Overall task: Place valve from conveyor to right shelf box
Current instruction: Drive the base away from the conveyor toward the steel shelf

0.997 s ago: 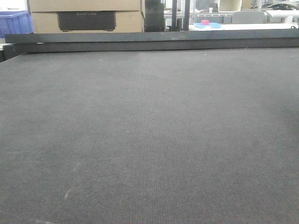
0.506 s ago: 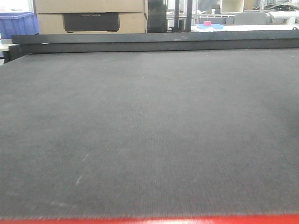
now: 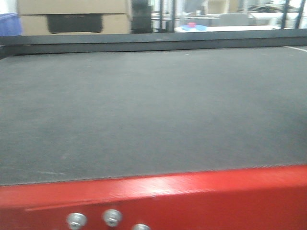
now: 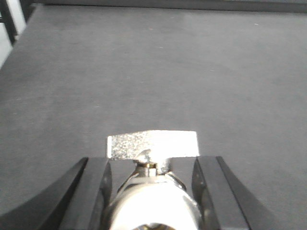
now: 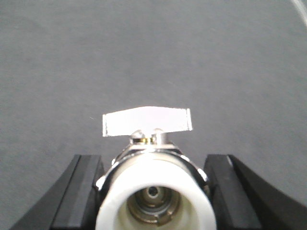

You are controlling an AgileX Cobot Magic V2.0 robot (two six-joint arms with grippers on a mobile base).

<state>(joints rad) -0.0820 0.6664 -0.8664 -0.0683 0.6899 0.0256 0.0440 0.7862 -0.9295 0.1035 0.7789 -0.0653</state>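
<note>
- In the left wrist view, the left gripper (image 4: 152, 163) pinches the left valve (image 4: 153, 196). Its black fingers (image 4: 96, 191) press against the shiny metal body from 9 and 3 o'clock.
- The left valve's flat silver handle (image 4: 152, 143) lies crosswise at 12 o'clock from the body, out past the fingertips.
- In the right wrist view, the right gripper (image 5: 153, 160) is clamped on the right valve (image 5: 153, 191). Its fingers (image 5: 84, 191) meet the white collar at 9 and 3 o'clock.
- The right valve's open port faces the camera, and its pale handle (image 5: 147, 120) sits crosswise at 12 o'clock.
- The conveyor (image 3: 153, 110) fills the background behind both valves. We cannot tell whether either valve touches the belt or hangs above it.
- In the front view, a red frame (image 3: 201, 191) runs along the belt's near edge at 6 o'clock, with silver bolts (image 3: 112, 217) toward 7 o'clock.
- A black rail (image 3: 153, 43) bounds the belt's far edge at 12 o'clock.
- Beyond the rail, cardboard boxes (image 3: 72, 14) stand at 11 o'clock with a blue crate (image 3: 8, 24) beside them at 10 o'clock.
- A small pink object (image 3: 192, 24), too blurred to identify, shows far back toward 1 o'clock.
</note>
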